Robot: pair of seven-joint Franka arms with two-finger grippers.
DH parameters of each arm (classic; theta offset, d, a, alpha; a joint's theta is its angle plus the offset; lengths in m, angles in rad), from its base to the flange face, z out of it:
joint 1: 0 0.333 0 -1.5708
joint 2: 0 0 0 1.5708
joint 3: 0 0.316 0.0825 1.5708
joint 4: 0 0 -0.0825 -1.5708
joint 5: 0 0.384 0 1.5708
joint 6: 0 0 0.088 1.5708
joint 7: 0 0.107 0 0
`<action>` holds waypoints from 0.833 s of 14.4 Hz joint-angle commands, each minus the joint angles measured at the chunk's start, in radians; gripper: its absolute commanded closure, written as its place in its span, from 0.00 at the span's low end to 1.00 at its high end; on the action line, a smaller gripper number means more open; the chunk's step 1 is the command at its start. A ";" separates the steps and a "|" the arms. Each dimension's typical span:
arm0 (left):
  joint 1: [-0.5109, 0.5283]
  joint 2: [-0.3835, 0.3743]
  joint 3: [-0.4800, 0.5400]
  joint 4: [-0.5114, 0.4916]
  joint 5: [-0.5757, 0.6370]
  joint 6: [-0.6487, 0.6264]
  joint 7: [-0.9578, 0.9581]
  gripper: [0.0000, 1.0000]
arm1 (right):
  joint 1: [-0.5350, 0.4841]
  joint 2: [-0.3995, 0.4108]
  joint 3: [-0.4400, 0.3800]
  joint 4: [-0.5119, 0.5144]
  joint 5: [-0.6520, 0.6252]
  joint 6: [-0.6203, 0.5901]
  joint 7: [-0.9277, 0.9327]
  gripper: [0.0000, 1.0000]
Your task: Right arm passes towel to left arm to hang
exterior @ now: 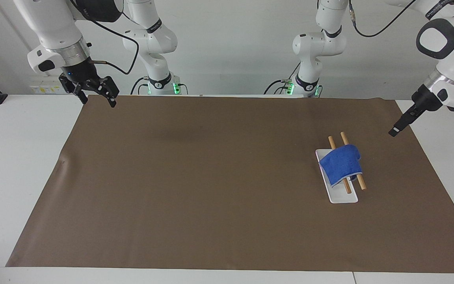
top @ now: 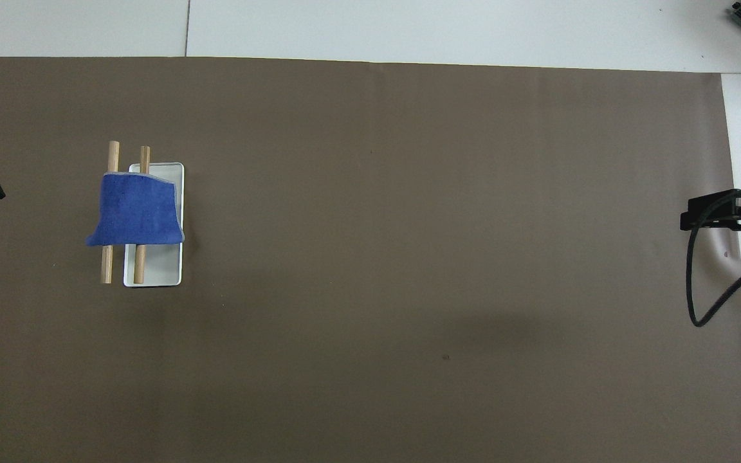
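Our small bright blue terry towel (exterior: 342, 164) lies draped over the two wooden bars (exterior: 352, 161) of the white stand (exterior: 343, 197), toward the left arm's end of the bench (exterior: 22, 165); it sags on both sides of the bars, so we judge the hanging done. The stand sits on the brown paper sheet (exterior: 211, 189) that covers most of the bench.

Our left pincer (exterior: 395, 130) hangs in the air over the edge of that sheet, well apart from the towel and grasping nothing; whether its fingers are released or clenched we cannot tell. We read its height and distance as clearance that keeps the cloth from being dragged.

Our right pincer (exterior: 95, 90) waits over the middle of the sheet's edge at the right arm's end, fingers spread and empty, its black cable (exterior: 126, 51) looping above. Nothing stands between either arm and the stand.
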State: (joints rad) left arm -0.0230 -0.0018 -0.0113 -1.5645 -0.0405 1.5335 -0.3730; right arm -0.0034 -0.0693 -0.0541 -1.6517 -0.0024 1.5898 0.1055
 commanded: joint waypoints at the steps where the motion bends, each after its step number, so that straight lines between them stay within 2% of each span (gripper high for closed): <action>1: 0.000 -0.007 -0.030 0.021 0.027 -0.030 0.071 0.10 | -0.006 -0.024 0.007 -0.025 -0.008 -0.001 -0.015 0.00; 6: -0.006 -0.037 -0.055 -0.009 0.024 -0.018 0.118 0.11 | -0.006 -0.023 0.007 -0.025 -0.008 -0.001 -0.015 0.00; 12: -0.006 -0.050 -0.055 -0.054 0.024 0.062 0.198 0.08 | -0.006 -0.023 0.007 -0.025 -0.008 -0.002 -0.015 0.00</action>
State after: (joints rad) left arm -0.0229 -0.0213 -0.0695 -1.5734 -0.0359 1.5522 -0.2070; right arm -0.0034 -0.0694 -0.0541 -1.6519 -0.0024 1.5898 0.1055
